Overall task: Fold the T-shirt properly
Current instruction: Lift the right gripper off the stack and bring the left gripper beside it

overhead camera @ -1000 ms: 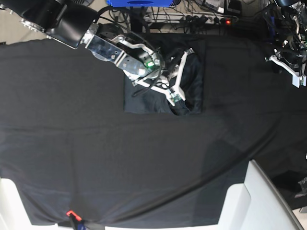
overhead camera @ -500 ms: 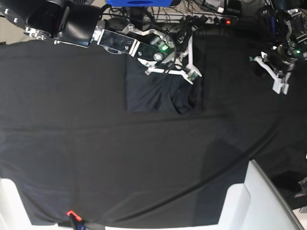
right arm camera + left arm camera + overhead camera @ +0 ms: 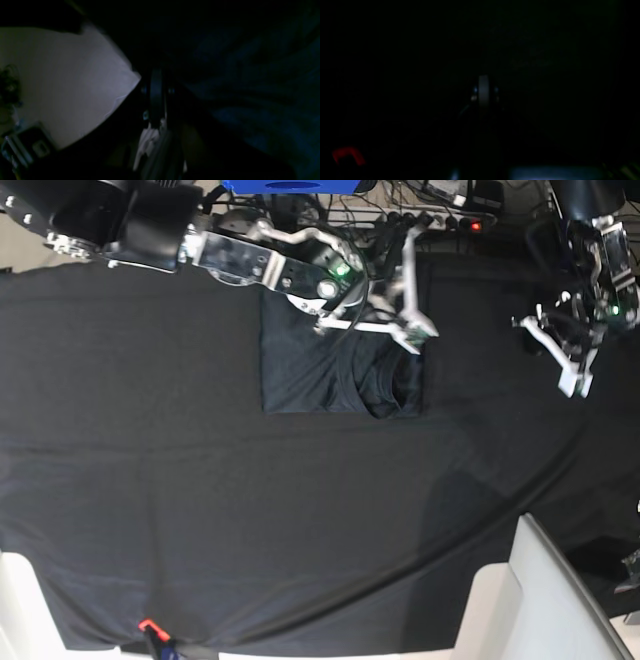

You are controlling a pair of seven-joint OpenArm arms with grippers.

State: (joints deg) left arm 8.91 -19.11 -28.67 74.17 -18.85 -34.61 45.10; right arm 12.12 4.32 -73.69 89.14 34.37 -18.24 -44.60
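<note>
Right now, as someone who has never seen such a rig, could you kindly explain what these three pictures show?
The bright picture looks down from above on a two-armed robot. The two dark, murky ones come from cameras on its wrists. A black tablecloth covers the table, and the T-shirt lies on it, folded into a rectangle. The right gripper is over the shirt's right edge, the left gripper off to the side over the cloth. Both are shut, and neither visibly holds anything.

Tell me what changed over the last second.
The right tool lifted off the near right part of the folded dark slate-grey knit T-shirt and drew back toward its far right corner, shut and empty. The left tool swung inward over the black tablecloth, also shut. The T-shirt stayed a folded rectangle in place.
</note>
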